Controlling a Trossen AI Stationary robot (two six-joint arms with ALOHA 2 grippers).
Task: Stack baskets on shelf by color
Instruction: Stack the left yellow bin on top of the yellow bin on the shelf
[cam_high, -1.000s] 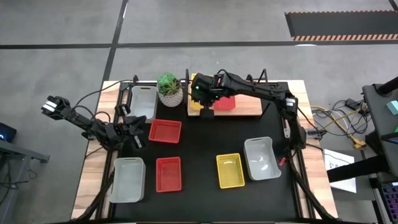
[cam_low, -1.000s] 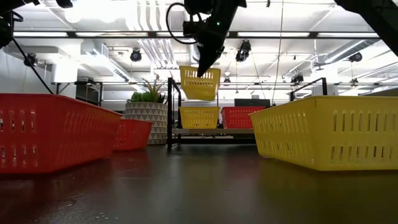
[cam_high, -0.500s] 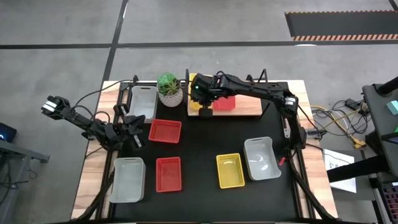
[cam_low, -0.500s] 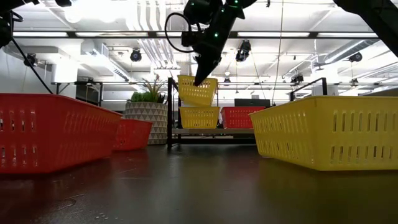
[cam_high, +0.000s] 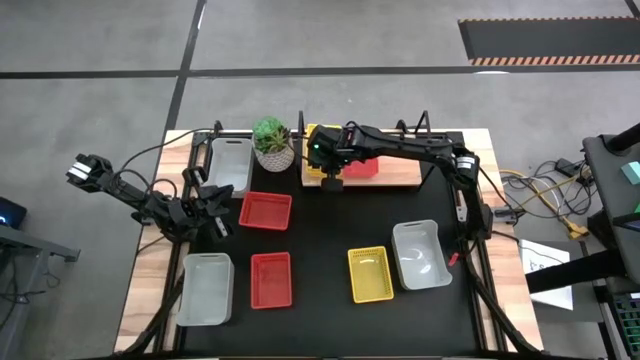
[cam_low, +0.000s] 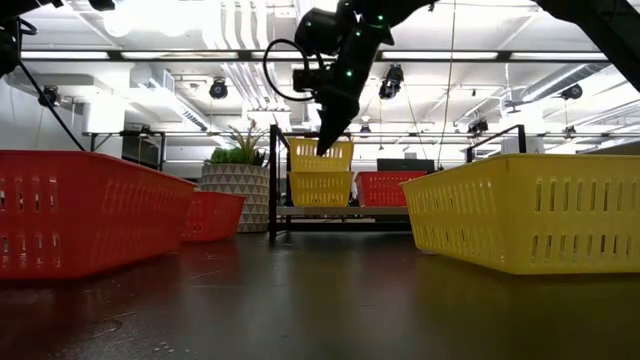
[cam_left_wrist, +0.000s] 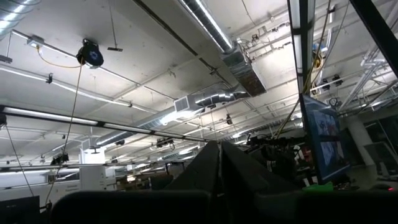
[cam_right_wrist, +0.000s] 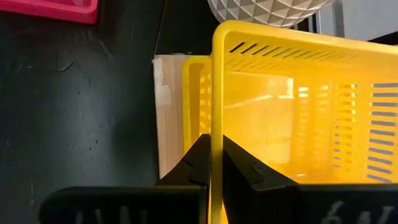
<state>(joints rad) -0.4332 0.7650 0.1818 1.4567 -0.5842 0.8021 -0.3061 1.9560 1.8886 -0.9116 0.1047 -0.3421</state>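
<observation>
Yellow perforated basket (cam_right_wrist: 292, 124), rim pinched by right claw (cam_right_wrist: 211, 165), nests into another.

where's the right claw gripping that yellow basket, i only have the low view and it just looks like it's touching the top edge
Observer: The right claw pinches the yellow basket on one rim wall, one finger inside, one outside.
Operator: is it over the one already on the shelf
Observer: Yes, the high view shows it over the wooden shelf at the end nearest the potted plant, and the right wrist view shows a second yellow basket beneath it.
Operator: left arm near there
Observer: No, the left claw waits beside a red basket.
</observation>
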